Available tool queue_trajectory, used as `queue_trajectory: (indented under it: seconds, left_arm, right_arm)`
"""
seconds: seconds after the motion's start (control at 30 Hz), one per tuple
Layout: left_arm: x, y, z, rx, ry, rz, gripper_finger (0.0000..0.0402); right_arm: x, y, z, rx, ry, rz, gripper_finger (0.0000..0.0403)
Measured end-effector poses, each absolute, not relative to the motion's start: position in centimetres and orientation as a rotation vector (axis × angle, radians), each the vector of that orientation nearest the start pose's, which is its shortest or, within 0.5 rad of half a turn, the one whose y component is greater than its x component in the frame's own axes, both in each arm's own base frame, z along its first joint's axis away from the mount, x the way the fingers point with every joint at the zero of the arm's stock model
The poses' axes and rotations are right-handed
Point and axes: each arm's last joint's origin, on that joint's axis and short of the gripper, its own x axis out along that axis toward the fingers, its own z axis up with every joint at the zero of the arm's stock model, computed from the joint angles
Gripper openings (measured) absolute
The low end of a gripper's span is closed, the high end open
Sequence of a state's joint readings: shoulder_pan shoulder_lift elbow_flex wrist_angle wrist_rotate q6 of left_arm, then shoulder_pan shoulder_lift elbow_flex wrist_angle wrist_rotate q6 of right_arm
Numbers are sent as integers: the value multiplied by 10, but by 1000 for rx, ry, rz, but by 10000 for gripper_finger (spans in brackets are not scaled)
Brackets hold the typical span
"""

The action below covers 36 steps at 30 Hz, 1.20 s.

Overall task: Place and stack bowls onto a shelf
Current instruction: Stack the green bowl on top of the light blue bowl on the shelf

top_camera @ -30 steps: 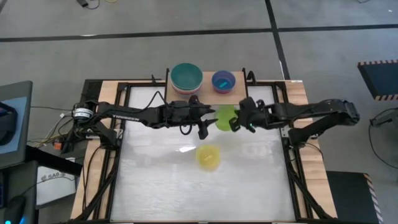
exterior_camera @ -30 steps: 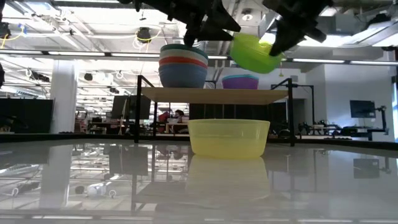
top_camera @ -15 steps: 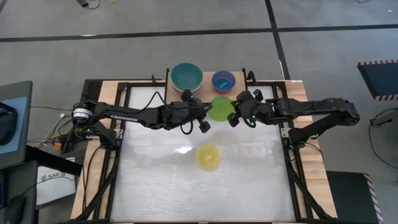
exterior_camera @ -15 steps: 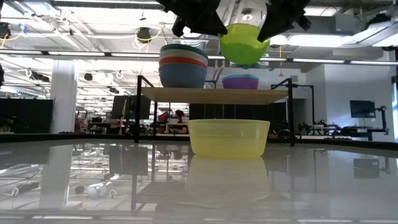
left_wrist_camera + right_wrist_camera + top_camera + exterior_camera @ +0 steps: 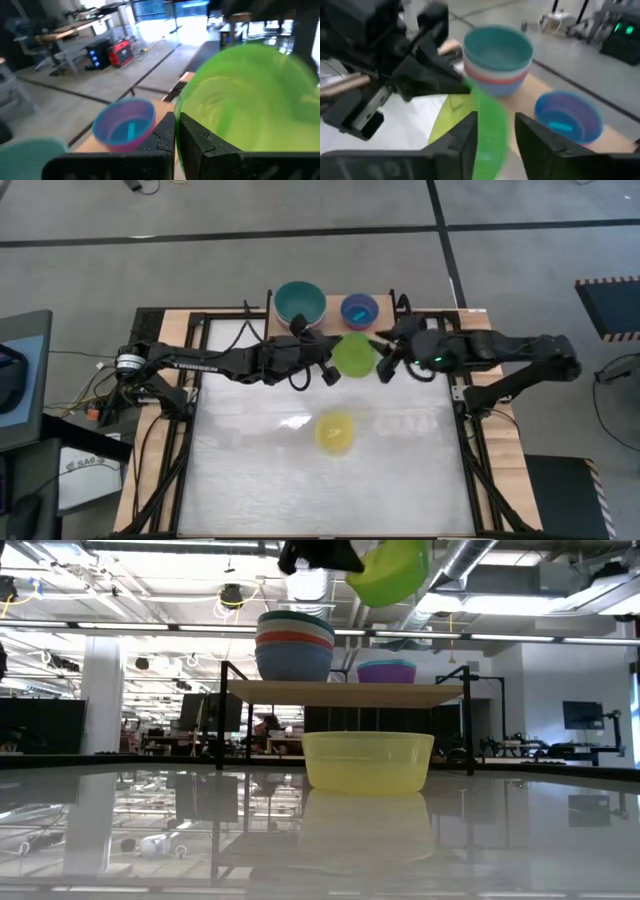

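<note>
1. Hanging tilted in mid-air, lime green bowl (image 5: 390, 570), above the near edge of the shelf (image 5: 340, 693) and just near of the small pink bowl (image 5: 360, 310) with the cyan one nested inside.
2. Pinched at its left rim by the left gripper (image 5: 176, 120), fingers clenched on the thin wall.
3. Straddled at its right rim by the right gripper (image 5: 495, 125), fingers spread with a gap either side, so apparently released.
4. Risks slipping or swinging: a one-sided pinch on slick plastic, plus the tilt, could let the bowl rotate or drop onto the shelf or the table (image 5: 250, 470).
5. Risks clipping the open right fingers on any sideways move, since the rim lies between them.
6. Risks nudging the pink bowl off centre, or missing the nest, if lowered at this angle and not levelled first.
7. Looks smooth, glossy, slightly translucent, round, thin-walled and light; likely flexes a little under the pinch.
8. Farther left on the light wood plank with thin black legs: the stack of larger bowls (image 5: 295, 645), dark teal on top, matte plastic, wide rims.
9. Nearer, alone on the glossy reflective table: the yellow bowl (image 5: 368, 762), upright, translucent, not yet shelved.
</note>
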<state>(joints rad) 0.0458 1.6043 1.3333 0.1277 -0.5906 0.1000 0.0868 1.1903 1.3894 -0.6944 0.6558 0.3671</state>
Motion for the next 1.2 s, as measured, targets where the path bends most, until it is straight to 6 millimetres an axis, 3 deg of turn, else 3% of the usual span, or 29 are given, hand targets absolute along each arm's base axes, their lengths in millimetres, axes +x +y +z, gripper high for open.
queue_trajectory:
  seconds: [0.2,0.63,0.93,1.2]
  left_arm:
    - [371,77,367,72,163,696,1]
    - [364,146,388,83,106,795,0]
    - [370,143,385,114,107,796,0]
    - [374,130,391,284,117,793,0]
  right_arm:
    - [223,-7,439,176,275,-698,189]
    - [219,-28,441,296,214,-807,191]
    - [230,-59,450,156,157,-835,191]
    - [235,-80,441,110,249,-762,191]
